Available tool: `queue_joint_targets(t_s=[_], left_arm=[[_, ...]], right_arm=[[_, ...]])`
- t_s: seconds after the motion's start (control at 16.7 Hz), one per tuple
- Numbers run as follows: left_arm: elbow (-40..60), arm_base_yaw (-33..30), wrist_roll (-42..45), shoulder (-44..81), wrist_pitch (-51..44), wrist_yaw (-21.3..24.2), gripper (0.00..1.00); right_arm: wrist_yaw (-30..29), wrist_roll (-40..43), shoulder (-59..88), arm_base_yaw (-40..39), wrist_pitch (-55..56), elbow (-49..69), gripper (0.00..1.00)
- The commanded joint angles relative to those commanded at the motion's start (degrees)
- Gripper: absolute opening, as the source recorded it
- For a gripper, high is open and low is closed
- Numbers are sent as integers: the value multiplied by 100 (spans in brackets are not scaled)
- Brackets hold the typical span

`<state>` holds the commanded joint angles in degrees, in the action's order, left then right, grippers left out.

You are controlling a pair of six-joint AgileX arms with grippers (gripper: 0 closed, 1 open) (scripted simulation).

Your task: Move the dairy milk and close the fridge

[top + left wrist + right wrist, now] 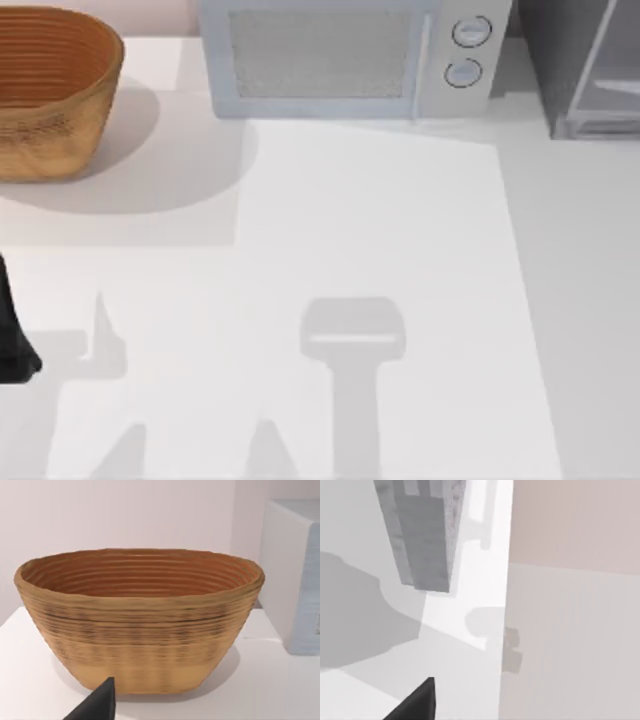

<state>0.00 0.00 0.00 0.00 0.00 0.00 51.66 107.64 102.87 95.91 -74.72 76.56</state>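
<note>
Listing table stock, dairy milk unlocated, fridge upper right, door ajar.
Left to right: left arm mid-left edge, grip state untellable; basket upper left; microwave top centre. Risk: closing the fridge before finding the milk.

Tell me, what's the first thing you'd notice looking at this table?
Probably the big woven brown basket at the table's far left corner; the left wrist view shows its ribbed inside. Next comes the light grey microwave with two round knobs along the back edge, and the dark grey fridge at the far right with its pale-framed door. A dark bit of the left arm sits at the left edge.
</note>
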Motion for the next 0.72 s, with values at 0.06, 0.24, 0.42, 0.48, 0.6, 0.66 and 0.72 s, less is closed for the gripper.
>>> queue_joint_targets(t_s=[0.06,0.24,0.42,0.48,0.6,0.66,0.72], left_arm=[[0,0,0,0,0,0,100],[0,0,0,0,0,0,100],[0,0,0,0,0,0,100],[0,0,0,0,0,0,100],[0,0,0,0,0,0,100],[0,0,0,0,0,0,100],[0,0,0,0,0,0,100]], right_arm=[[-72,-255,-16,-276,324,21,100],[-272,-1220,-43,-1064,1388,43,100],[-368,-2682,-59,-1723,2437,34,100],[-379,-3282,-57,-1949,2811,34,100],[-407,-4468,-42,-2428,3592,29,100],[-438,-4994,-29,-2687,3976,16,100],[-487,-5469,-7,-2951,4344,-7,100]])
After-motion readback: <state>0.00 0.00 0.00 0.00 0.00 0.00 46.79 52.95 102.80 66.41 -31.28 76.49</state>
